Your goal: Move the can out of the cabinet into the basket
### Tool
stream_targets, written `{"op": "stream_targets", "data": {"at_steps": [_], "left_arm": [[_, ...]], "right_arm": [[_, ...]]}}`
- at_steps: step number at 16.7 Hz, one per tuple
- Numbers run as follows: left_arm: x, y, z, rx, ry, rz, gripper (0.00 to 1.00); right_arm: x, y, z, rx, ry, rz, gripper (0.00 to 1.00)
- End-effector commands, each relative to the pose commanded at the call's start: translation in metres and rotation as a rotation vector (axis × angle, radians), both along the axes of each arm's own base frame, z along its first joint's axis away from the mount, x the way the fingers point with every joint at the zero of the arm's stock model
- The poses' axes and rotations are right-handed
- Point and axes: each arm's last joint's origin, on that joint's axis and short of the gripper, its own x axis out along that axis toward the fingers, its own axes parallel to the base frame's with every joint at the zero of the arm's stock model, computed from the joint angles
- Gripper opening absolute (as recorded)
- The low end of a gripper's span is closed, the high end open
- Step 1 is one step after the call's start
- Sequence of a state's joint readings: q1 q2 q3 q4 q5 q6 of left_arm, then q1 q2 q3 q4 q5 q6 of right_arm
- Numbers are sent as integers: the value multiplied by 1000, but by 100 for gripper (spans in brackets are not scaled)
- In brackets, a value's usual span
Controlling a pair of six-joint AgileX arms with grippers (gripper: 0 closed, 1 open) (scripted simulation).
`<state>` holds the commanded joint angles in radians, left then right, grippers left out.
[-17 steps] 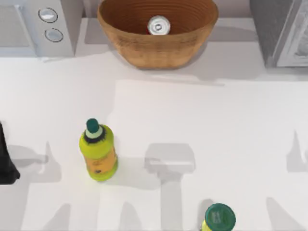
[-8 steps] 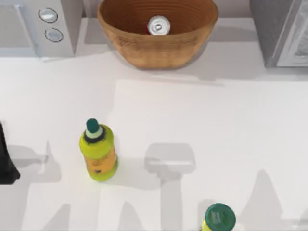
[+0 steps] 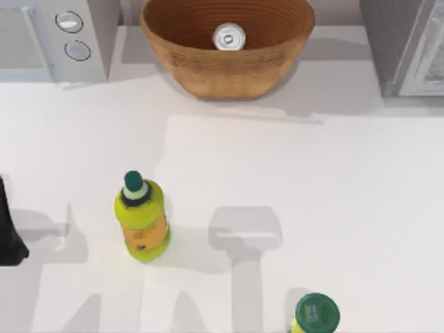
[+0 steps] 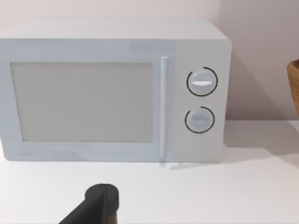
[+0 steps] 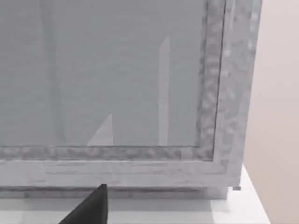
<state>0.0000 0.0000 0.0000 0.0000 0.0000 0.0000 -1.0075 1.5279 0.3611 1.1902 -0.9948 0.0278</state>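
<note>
Can (image 3: 229,37) upright inside basket (image 3: 208,76) at twelve o'clock, so delivery looks done. Cabinet (image 3: 402,48) at two o'clock. Left arm (image 3: 8,229) parked at nine o'clock, grip state unclear.

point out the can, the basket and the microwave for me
can (image 3: 229,37), top view, on its round silver top
basket (image 3: 208,76), top view, on its front woven wall
microwave (image 4: 81,101), left wrist view, on its door window

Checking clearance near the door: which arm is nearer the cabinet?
Right. Its tool is close in front of the cabinet; the left arm is parked at the table's left edge.
</note>
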Motion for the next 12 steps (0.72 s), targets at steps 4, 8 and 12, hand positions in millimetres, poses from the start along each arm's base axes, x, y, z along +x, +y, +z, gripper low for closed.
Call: {"op": "stream_targets", "data": {"at_steps": [4, 8, 12], "left_arm": [[0, 0, 0, 0, 0, 0, 100], [0, 0, 0, 0, 0, 0, 100], [0, 0, 0, 0, 0, 0, 100]], "right_arm": [[-2, -5, -2, 0, 0, -1, 100], [-1, -5, -1, 2, 2, 1, 100], [11, -29, 24, -10, -3, 5, 100]]}}
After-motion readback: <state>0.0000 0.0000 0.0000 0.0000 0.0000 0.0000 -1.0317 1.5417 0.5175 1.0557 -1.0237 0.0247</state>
